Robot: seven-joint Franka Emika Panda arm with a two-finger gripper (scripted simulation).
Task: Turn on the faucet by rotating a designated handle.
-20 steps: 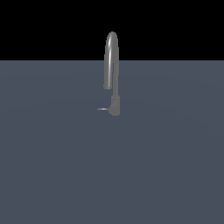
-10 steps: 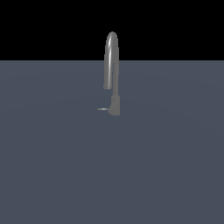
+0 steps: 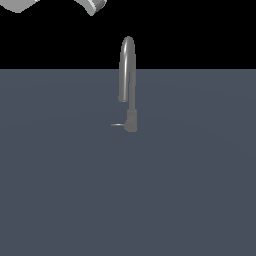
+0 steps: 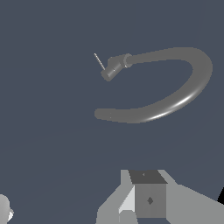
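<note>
My tool (image 4: pixel 146 199) holds nothing, opening unclear; I am approaching, and next must reach the handle (image 3: pixel 118 125) on the faucet (image 3: pixel 128 80).

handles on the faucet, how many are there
1. The handle is a thin rod sticking out from the base of the faucet toward the exterior view's left. Neither view shows a second one, though the base's far side is hidden.

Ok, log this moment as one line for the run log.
phase: approach | arm: high above faucet | handle: untouched, points to exterior view's left | jaws: state unclear
</note>
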